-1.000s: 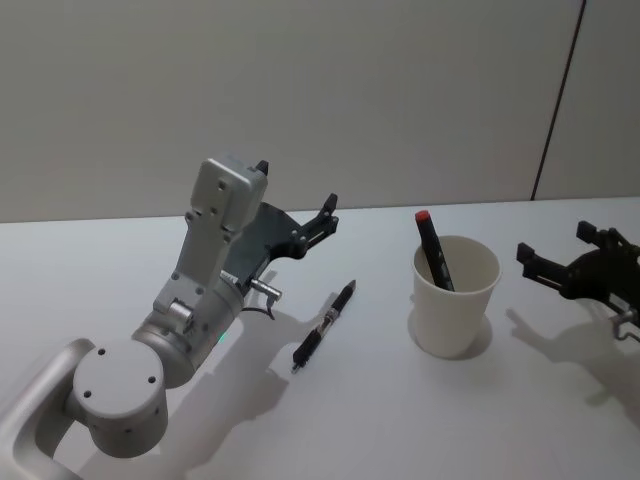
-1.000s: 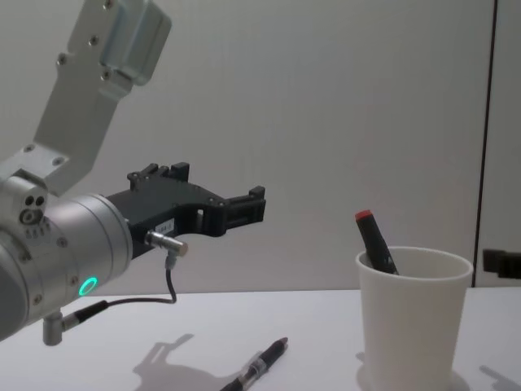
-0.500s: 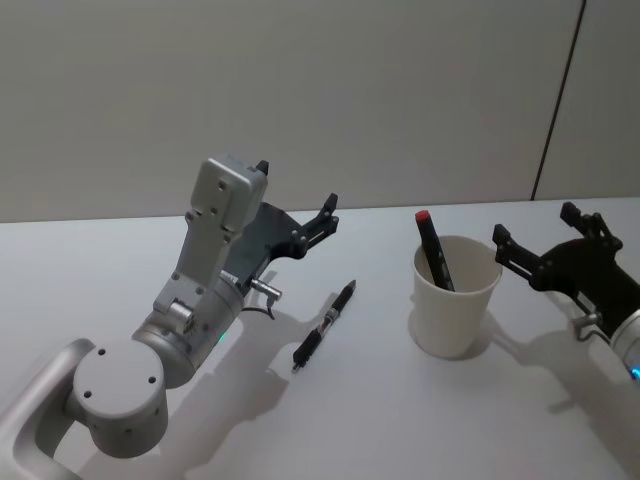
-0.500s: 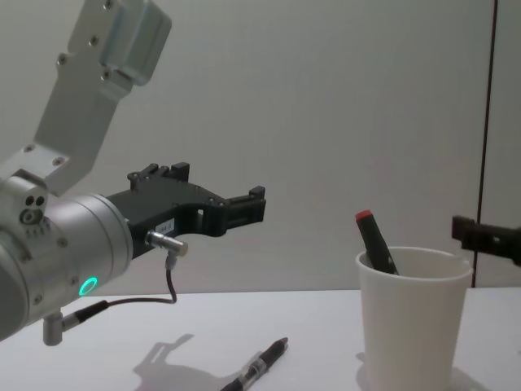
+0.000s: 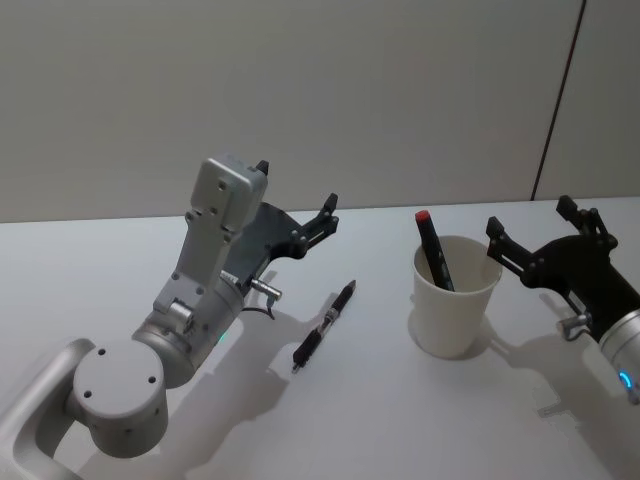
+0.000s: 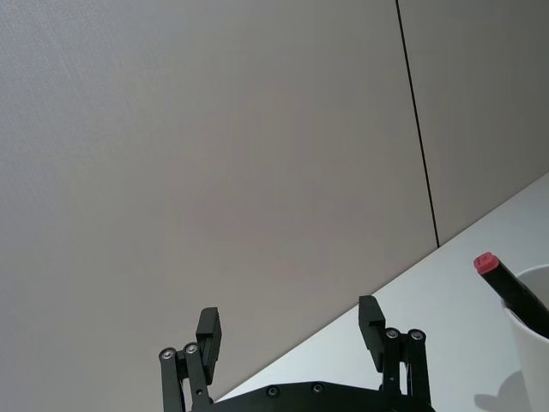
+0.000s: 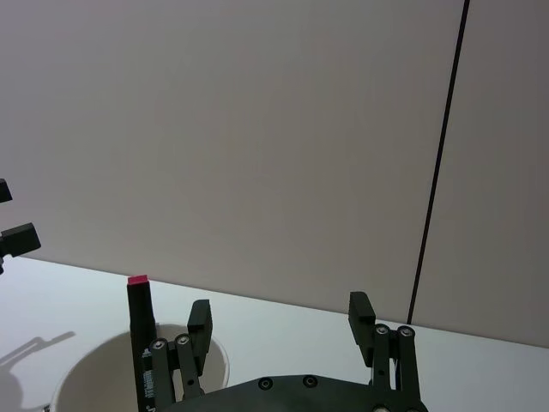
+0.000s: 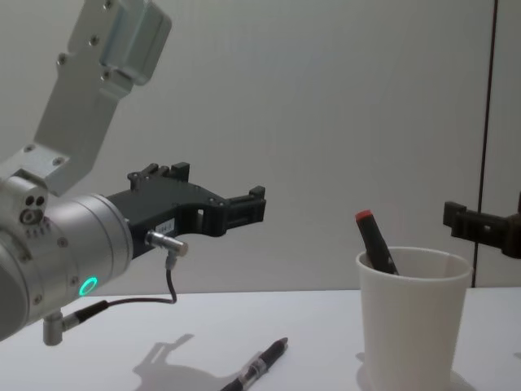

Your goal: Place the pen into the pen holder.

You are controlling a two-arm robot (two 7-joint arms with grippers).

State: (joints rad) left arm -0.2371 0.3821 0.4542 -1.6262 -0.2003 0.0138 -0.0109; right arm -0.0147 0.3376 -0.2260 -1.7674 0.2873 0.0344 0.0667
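A black pen (image 5: pixel 325 325) with a clear middle section lies flat on the white table between my left arm and the pen holder (image 5: pixel 455 297), a white paper cup. It also shows low in the chest view as the pen (image 8: pixel 262 366). A black marker with a red cap (image 5: pixel 431 249) leans inside the pen holder (image 8: pixel 411 314). My left gripper (image 5: pixel 296 186) hangs open above and behind the pen, holding nothing. My right gripper (image 5: pixel 528 217) is open just right of the cup's rim, a little above it, with the cup (image 7: pixel 90 371) in front of its fingers.
The white table (image 5: pixel 380 420) stretches in front of the pen and cup. A grey wall with a dark vertical seam (image 5: pixel 555 100) stands behind. My left arm's large silver joints (image 5: pixel 120 385) fill the near left corner.
My right gripper has moved left, from the table's right edge to just beside the cup. The left arm, pen and cup have stayed still.
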